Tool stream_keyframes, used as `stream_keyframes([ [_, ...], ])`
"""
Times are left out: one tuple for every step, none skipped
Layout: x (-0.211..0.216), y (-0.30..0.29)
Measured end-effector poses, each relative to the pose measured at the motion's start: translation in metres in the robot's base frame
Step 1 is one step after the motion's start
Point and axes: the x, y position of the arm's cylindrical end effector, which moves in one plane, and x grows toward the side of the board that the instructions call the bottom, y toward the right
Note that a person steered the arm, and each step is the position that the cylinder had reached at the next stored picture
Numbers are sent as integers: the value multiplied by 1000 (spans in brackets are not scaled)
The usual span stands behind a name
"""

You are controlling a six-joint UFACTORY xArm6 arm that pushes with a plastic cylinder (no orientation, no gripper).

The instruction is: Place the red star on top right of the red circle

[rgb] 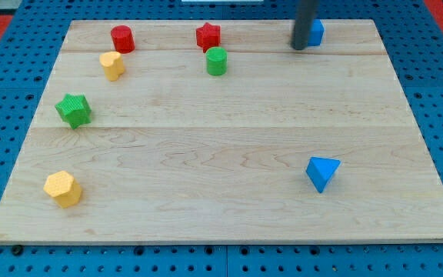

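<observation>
Camera view: my tip [300, 48], bare rod holding nothing, touches the blue block [314, 32]; risk is clipping green cylinder [217, 61] en route to red star [208, 35], far right of red circle [122, 38].

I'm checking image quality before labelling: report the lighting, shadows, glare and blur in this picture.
Camera view: lighting is even and soft, with no glare on the wooden board; blocks such as the blue triangle cast only faint shadows; the red star and red circle look sharp; the rod above my tip looks slightly soft.
</observation>
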Motion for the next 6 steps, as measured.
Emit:
stream_keyframes([
  [0, -55],
  [-15, -59],
  [-22, -121],
  [-35, -173],
  [-35, -227],
  [-35, -282],
])
